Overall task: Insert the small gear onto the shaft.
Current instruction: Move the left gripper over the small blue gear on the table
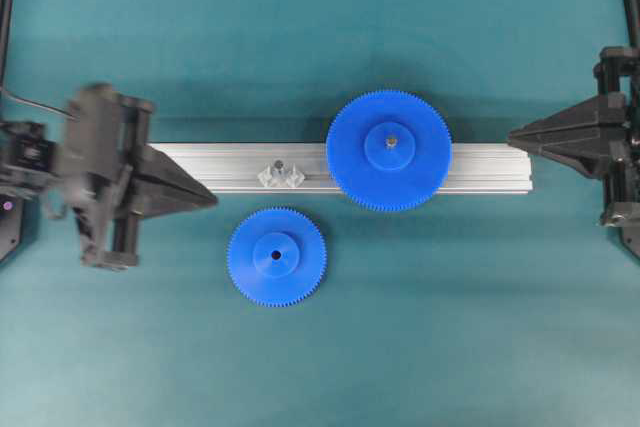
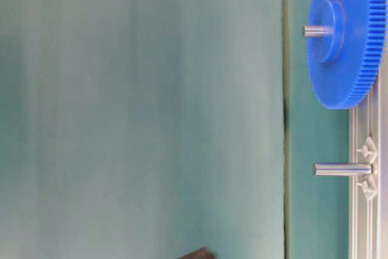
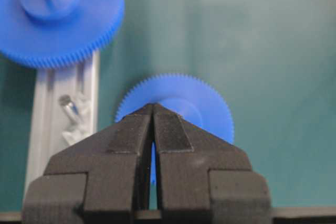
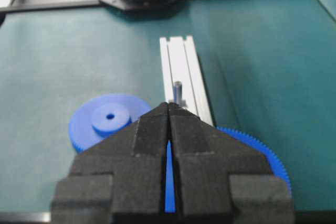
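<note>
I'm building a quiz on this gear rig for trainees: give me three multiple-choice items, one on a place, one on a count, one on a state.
1. Where does the small gear lie?
A. on the mat beside the rail
B. on the shaft
C. on the large gear

2. How many blue gears are there?
A. one
B. two
C. three

3. How do the left gripper jaws stand?
A. wide open
B. shut on the small gear
C. shut, holding nothing

Key:
1 A, the overhead view shows it flat on the mat, off the shaft.
2 B, the small gear and the large gear.
3 C, the pads meet with nothing between.
</note>
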Motion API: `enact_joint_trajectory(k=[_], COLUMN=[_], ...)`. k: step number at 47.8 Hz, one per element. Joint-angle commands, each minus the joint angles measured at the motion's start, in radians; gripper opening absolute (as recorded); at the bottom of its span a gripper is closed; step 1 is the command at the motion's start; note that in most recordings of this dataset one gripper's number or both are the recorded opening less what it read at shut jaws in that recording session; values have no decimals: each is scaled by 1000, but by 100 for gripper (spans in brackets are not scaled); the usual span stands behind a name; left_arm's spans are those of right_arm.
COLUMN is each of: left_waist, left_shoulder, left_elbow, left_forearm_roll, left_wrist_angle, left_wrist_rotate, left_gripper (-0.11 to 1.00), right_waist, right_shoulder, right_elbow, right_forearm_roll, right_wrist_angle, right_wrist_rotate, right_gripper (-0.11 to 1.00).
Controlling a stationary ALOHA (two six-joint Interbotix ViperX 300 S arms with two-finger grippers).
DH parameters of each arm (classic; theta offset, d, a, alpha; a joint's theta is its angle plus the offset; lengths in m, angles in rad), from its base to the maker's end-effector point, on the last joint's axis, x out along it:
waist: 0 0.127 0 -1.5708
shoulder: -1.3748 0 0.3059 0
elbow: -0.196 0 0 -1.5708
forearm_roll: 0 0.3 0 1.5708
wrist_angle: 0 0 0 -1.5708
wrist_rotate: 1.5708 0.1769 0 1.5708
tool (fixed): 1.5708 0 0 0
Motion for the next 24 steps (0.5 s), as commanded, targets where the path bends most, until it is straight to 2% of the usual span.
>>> enact_joint_trajectory(k=[1,24], left_waist=[-9,-34], left_shoulder=[52,225], left_elbow=[-71,-184], left_forearm_roll=[3,2], left_wrist_angle=[32,141], left_wrist_rotate=[3,-2], left_gripper=[-3,-3], right_waist=[-5,-11], right_shoulder=[9,6], right_elbow=[-32,-32], right_forearm_roll=[2,2], right_wrist_angle=[8,49], right_wrist_rotate=[11,11], right_gripper=[3,3])
